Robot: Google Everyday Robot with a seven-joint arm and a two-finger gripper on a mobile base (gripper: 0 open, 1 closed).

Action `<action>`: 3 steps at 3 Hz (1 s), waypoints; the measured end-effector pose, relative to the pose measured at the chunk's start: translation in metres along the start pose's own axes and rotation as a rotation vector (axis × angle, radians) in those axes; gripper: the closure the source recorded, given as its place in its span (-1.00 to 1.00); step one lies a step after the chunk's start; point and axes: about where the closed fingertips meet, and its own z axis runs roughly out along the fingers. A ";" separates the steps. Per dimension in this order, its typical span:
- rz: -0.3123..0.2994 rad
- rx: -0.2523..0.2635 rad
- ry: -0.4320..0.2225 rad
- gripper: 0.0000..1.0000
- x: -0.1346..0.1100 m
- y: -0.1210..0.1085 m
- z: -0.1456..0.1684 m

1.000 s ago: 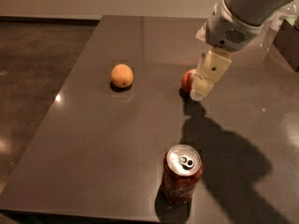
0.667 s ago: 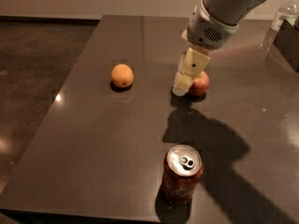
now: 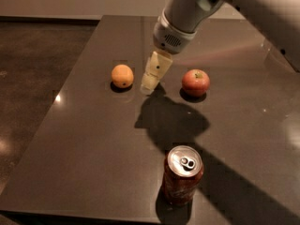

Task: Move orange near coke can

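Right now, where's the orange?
In the camera view, the orange sits left of centre on the table, just left of the gripper; the apple lies right of the gripper, the coke can near the front edge.

A: Where does the orange point(image 3: 122, 75) lie?
B: On the desk point(image 3: 93, 139), left of middle: a small round fruit with matte orange-yellow skin. The claw point(image 3: 151, 81) hangs just beside it, on its right in the view.
A: And the coke can point(image 3: 183, 175)?
B: Upright near the desk's front edge, red, with a silver top and pull tab, well apart from the orange.
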 end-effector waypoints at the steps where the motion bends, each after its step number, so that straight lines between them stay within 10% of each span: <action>1: -0.021 -0.016 -0.013 -1.00 -0.032 -0.003 0.032; 3: -0.045 -0.045 0.011 -1.00 -0.060 -0.019 0.085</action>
